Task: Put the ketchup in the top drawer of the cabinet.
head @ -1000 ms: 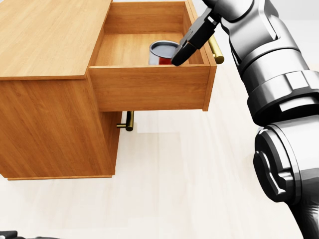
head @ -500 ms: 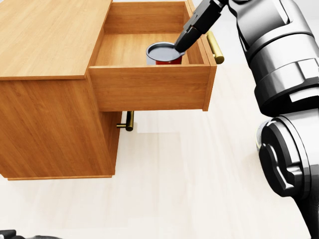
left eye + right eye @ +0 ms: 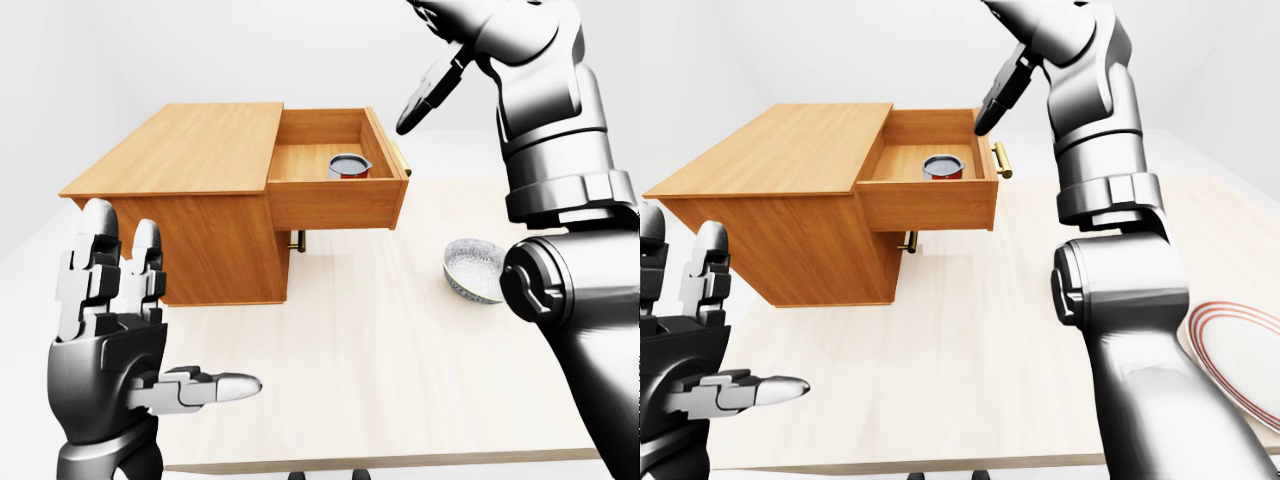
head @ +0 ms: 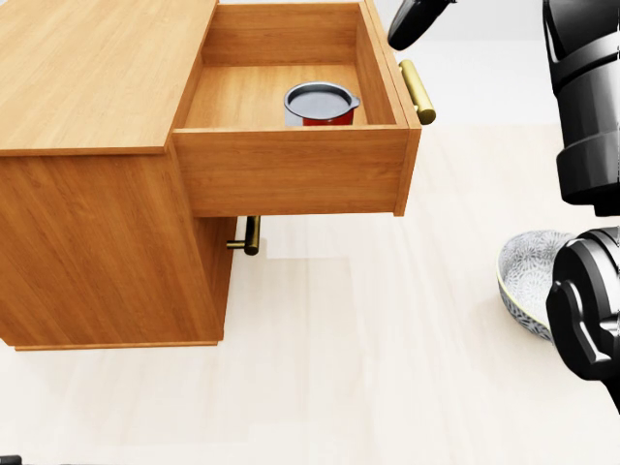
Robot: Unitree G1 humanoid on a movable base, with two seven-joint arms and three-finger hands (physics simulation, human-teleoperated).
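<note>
Right hand lifted clear of the top drawer since a second ago, fingers loose, gripping nothing. Ketchup standing upright inside the open drawer, near its right wall. Left hand raised, fingers spread, empty. Bowl on tabletop right of the cabinet.

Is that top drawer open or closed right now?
Open. The top drawer is pulled out from the cabinet, so its wooden floor shows, with a red can standing inside.
</note>
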